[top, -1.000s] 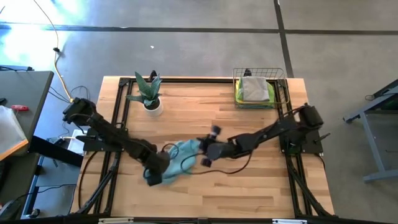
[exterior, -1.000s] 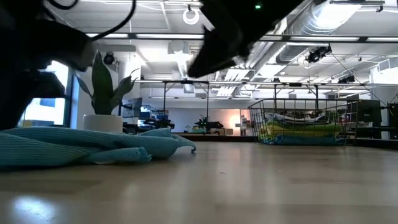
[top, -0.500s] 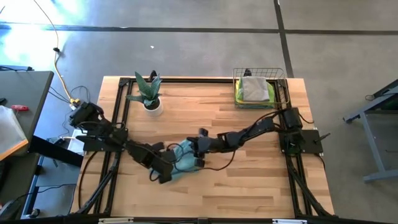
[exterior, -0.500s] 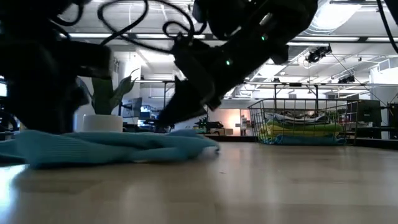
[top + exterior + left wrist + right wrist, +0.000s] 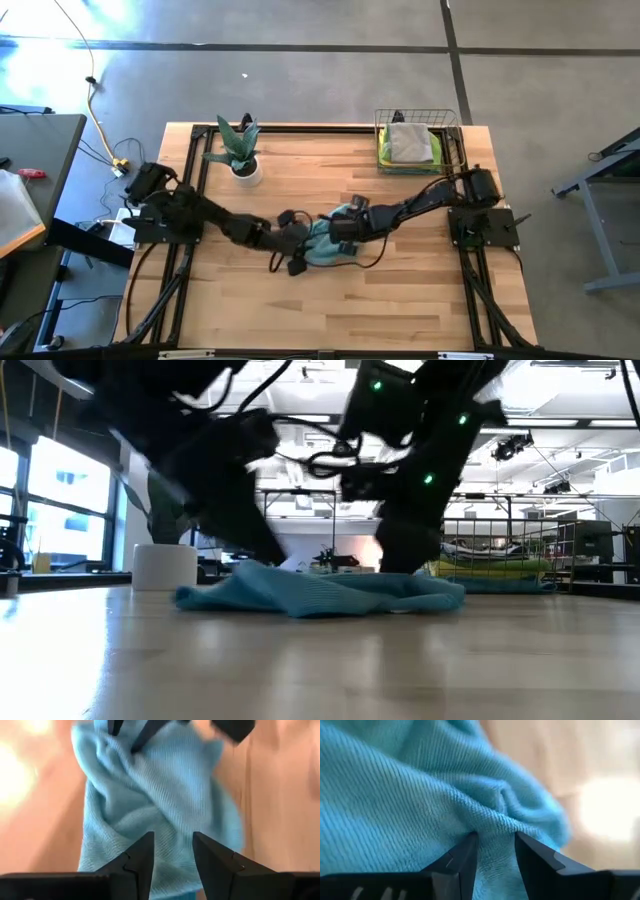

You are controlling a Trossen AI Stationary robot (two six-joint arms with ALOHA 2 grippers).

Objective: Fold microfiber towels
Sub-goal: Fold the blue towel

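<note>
Both jaws stood only a little apart, and each pair had teal cloth beneath its tips. In the right wrist view the right gripper (image 5: 492,851) was still part open over a raised ridge of the teal towel (image 5: 410,805). In the left wrist view the left gripper (image 5: 172,851) had its fingers over the same towel (image 5: 160,795), with cloth seen through the narrow gap, but it also held nothing yet. Seen from above, the left gripper (image 5: 292,240) was on the side of the towel (image 5: 330,245) nearer the potted plant (image 5: 238,150), and the right gripper (image 5: 345,226) was on the opposite side, nearer the wire basket (image 5: 418,143). The towel lay bunched between them, in the middle of the wooden table (image 5: 400,300), well apart from the plant and from the basket. Probably the two arms were reaching for opposite edges so that the cloth could be lifted and spread flat before any fold, because a crumpled towel can not be folded cleanly. In the low view the towel (image 5: 320,592) rested on the table as a low heap, not yet flat. The basket already held a grey towel (image 5: 410,140) over a lime green towel (image 5: 384,154), which suggested that finished towels were stacked there.
</note>
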